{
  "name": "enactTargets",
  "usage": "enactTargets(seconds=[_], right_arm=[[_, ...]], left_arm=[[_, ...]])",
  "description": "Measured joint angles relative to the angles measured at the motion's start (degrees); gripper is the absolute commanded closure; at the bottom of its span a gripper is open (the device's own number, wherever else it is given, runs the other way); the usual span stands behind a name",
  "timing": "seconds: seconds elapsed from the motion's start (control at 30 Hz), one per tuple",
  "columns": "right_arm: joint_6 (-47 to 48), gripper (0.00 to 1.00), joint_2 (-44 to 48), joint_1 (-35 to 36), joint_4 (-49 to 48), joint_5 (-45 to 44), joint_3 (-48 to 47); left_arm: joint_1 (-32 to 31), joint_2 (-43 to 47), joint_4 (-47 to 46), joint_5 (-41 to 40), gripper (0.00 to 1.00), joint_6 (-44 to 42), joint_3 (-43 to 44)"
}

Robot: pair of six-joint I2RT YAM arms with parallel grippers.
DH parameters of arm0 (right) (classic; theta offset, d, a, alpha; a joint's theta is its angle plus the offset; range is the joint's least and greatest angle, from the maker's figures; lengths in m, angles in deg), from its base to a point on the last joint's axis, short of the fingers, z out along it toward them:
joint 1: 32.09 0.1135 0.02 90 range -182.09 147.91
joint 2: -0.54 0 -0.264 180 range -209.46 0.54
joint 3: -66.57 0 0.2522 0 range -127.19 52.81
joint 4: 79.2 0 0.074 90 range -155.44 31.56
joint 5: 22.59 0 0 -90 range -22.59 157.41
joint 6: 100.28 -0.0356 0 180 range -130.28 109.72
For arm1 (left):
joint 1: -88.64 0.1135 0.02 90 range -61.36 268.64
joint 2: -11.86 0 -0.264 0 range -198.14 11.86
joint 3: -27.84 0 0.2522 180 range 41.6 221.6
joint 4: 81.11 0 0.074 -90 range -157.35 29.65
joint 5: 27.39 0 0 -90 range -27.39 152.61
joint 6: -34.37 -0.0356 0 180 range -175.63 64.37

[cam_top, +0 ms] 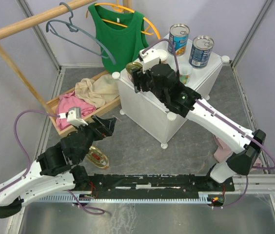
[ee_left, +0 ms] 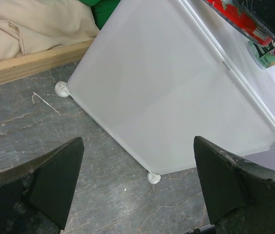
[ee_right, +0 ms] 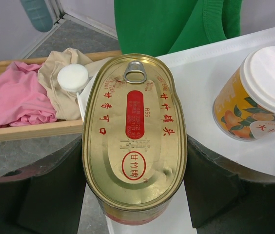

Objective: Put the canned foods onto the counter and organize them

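Note:
The counter [cam_top: 152, 105] is the white cube in the middle. Two tall blue-labelled cans [cam_top: 178, 40] [cam_top: 201, 51] stand at its back. A small white-lidded can [ee_right: 262, 92] stands on its top beside my right arm. My right gripper [ee_right: 135, 170] is shut on a gold oval tin [ee_right: 133, 131], held flat over the counter's left edge near a corner knob [ee_right: 72, 77]. A second gold oval tin [cam_top: 97, 157] lies on the floor beside my left arm. My left gripper [ee_left: 137, 190] is open and empty, high above the floor, facing the counter's side [ee_left: 176, 97].
A wooden tray [cam_top: 62, 105] with pink and beige clothes lies left of the counter. A wooden rack with hangers and a green top [cam_top: 118, 34] stands behind it. A pink cloth [cam_top: 221, 148] lies by the right arm's base.

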Motion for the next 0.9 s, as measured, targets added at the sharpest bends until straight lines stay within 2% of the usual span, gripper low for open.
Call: enactTargets(seconds=[0.37, 0.9], right_arm=[[-1.0, 0.99, -0.8, -5.5, -2.8, 7.1, 1.7], [-0.1, 0.99, -2.1, -8.3, -7.5, 14.7, 4.7]], left_arm=[[0.0, -2.9, -1.9, 0.1, 0.0, -0.3, 0.3], [0.0, -4.4, -2.8, 0.2, 0.0, -0.5, 0.4]])
